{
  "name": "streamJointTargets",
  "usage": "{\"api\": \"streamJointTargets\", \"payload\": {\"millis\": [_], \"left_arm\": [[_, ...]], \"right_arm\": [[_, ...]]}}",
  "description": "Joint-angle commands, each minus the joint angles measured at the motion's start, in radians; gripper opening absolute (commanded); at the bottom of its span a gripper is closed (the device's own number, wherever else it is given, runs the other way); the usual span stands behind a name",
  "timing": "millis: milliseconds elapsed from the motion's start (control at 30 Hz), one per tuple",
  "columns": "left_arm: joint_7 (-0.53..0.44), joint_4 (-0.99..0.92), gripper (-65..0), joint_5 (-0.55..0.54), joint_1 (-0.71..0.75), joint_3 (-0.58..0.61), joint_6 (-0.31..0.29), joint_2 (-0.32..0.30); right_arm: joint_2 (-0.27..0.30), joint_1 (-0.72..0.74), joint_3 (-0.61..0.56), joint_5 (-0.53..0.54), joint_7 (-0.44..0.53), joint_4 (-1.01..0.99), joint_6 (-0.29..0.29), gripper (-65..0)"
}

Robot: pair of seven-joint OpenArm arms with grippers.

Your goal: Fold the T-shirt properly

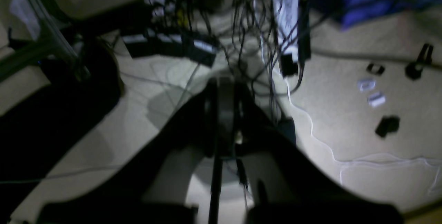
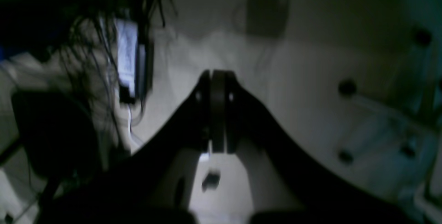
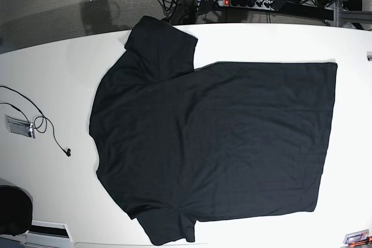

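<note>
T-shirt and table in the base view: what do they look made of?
T-shirt: soft woven or knit cloth, matte black; it lies flat with faint wrinkles and no shine. Table: smooth, hard white top, probably laminate or painted board; even, lightly reflective surface, exact material unclear.

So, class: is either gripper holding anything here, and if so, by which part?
Nothing is held. The left gripper and right gripper are both shut on nothing, and the T-shirt lies flat on the table, untouched.
</note>
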Motion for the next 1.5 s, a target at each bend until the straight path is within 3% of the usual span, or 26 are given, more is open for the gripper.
{"api": "streamJointTargets", "payload": {"millis": [0, 133, 300, 400, 800, 1133, 1300, 1400, 1467], "left_arm": [[-0.002, 0.04, -65.0, 0.0, 0.029, -0.001, 0.002, -0.003], [0.002, 0.123, -65.0, 0.0, 0.059, -0.005, 0.002, -0.013], [0.173, 0.267, -65.0, 0.0, 0.067, -0.005, 0.002, -0.027], [0.225, 0.327, -65.0, 0.0, 0.067, -0.007, 0.002, -0.029], [0.228, 0.419, -65.0, 0.0, 0.061, -0.119, 0.002, -0.027], [0.232, 0.47, -65.0, 0.009, -0.03, -0.148, 0.002, -0.03], [0.229, 0.477, -65.0, 0.011, -0.083, -0.157, 0.002, -0.03], [0.226, 0.491, -65.0, 0.011, -0.092, -0.151, 0.002, -0.03], [0.228, 0.491, -65.0, 0.011, -0.1, -0.148, 0.002, -0.03]], "right_arm": [[0.005, -0.032, 0.012, 0.006, -0.014, 0.026, 0.001, -65.0], [0.005, -0.036, 0.041, 0.006, -0.071, 0.115, 0.001, -65.0], [0.041, -0.056, 0.069, 0.006, -0.12, 0.233, 0.002, -65.0], [0.041, -0.056, 0.07, 0.006, -0.143, 0.264, 0.002, -65.0], [0.042, -0.047, 0.072, 0.006, -0.157, 0.274, 0.002, -65.0], [0.042, 0.146, 0.066, 0.006, -0.157, 0.279, 0.002, -65.0], [0.038, 0.226, 0.07, 0.006, -0.157, 0.296, 0.07, -65.0], [0.038, 0.24, 0.072, 0.002, -0.167, 0.33, 0.07, -65.0], [0.038, 0.242, 0.078, 0.001, -0.224, 0.347, 0.068, -65.0]]}}
